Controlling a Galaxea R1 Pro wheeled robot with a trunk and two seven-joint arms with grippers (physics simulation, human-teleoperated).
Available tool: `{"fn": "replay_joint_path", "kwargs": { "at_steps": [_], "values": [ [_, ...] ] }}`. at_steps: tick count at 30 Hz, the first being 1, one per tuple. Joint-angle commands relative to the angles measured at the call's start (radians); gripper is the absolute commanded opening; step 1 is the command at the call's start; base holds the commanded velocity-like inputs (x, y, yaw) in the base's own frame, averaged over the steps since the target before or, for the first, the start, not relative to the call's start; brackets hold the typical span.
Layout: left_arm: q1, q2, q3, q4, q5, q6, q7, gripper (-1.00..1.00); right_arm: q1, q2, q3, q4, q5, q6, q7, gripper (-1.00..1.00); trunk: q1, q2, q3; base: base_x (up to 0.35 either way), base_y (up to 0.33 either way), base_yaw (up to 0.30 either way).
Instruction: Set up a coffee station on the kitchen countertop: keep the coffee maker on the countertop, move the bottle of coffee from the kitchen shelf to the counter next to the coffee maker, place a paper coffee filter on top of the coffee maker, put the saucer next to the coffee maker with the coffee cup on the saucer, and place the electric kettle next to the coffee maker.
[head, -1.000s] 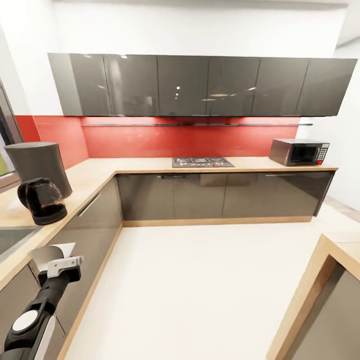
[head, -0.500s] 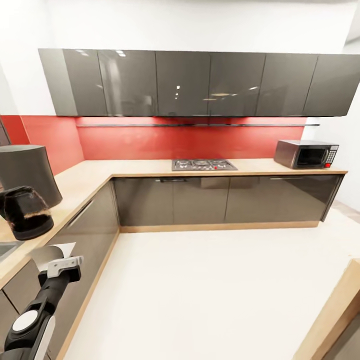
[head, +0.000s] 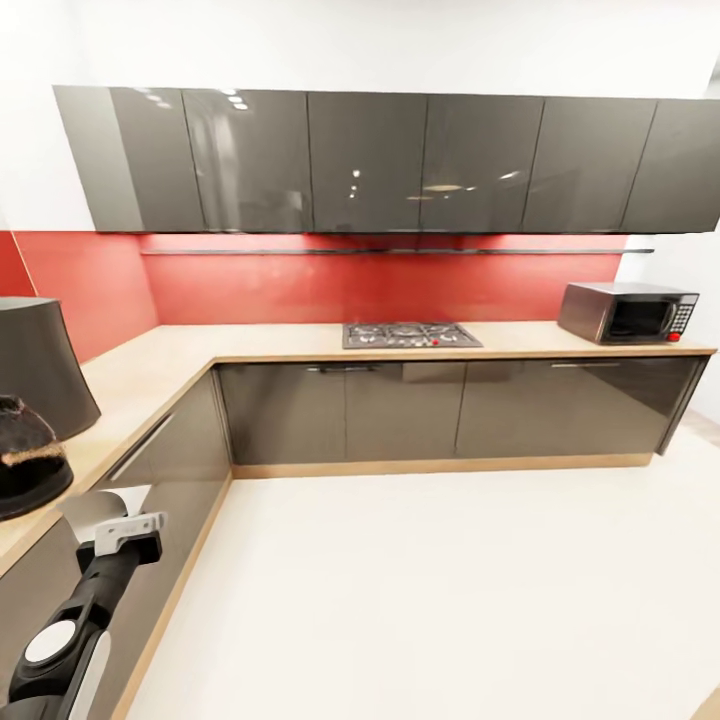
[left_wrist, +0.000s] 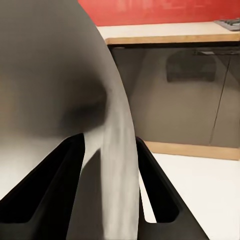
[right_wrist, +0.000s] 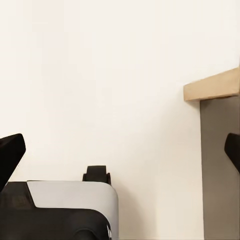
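At the left edge of the head view the dark grey coffee maker (head: 32, 368) stands on the kitchen countertop (head: 270, 342). The glassy black electric kettle (head: 24, 462) sits right in front of it. Below them my left gripper (head: 112, 520) is shut on a pale grey-white curved sheet, the paper coffee filter (head: 92, 504). In the left wrist view the filter (left_wrist: 60, 100) rises large between the two black fingers (left_wrist: 55, 185) of the left gripper (left_wrist: 107, 147). My right gripper (right_wrist: 120, 152) is open, its dark tips far apart over pale floor.
The L-shaped counter runs along the red back wall with a gas hob (head: 410, 334) and a microwave (head: 628, 312). Glossy grey upper cabinets (head: 370, 160) hang above. Wide pale floor (head: 450, 590) lies ahead. A wood-edged panel (right_wrist: 212, 85) and my own base (right_wrist: 65, 205) show in the right wrist view.
The camera has moved forward: coffee maker and kettle slid to the picture's left edge, and the wooden table edge at the lower right left the picture. My left arm holds as before.
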Motion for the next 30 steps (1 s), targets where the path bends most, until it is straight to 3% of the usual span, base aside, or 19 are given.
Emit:
{"fn": "replay_joint_path", "kwargs": {
  "at_steps": [1,30],
  "values": [
    [-0.001,0.0,0.0,-0.001,-0.001,0.006,-0.001,-1.0,-0.001,0.0,0.0,0.001,0.001,-0.003,-0.001,1.0,0.001,-0.001,-0.001,0.327,0.0,0.0],
    [-0.001,0.0,-0.001,-0.001,-0.001,0.007,-0.001,-1.0,-0.001,0.0,0.0,0.001,0.001,-0.003,-0.001,1.0,0.001,-0.001,-0.001,0.327,0.0,0.0]
  ]
}}
